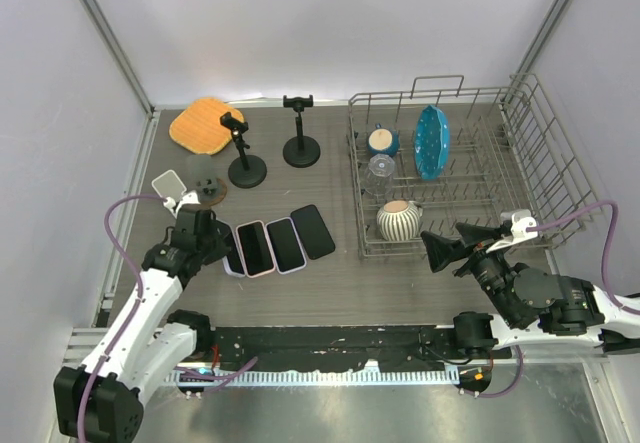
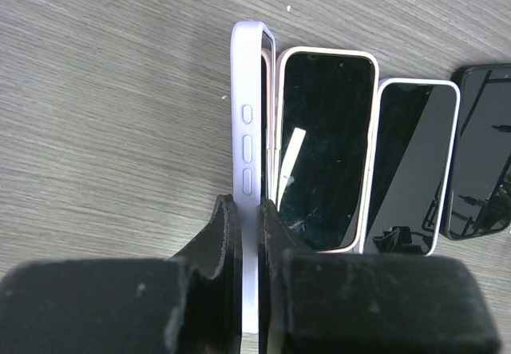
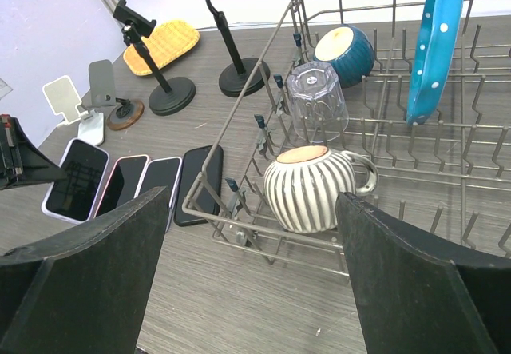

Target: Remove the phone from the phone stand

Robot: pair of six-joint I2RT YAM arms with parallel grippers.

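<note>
Your left fingers (image 2: 219, 238) are clamped on the edge-up phone (image 2: 246, 90) at frame centre; your right fingers (image 3: 96, 274) stand apart.

Lavender-cased phone (image 2: 246, 130), cream dark-striped mug (image 3: 307, 190), blue white-dotted plate (image 3: 437, 42), orange mat (image 1: 205, 126), grey wood-grain table (image 2: 96, 114)

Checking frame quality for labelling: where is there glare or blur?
Top external: bright glare on the table behind the orange mat. Left wrist: left fingers soft, a white reflection streaks the pink-cased phone. Right wrist: rack sharp, right fingers dark and soft-edged.
</note>
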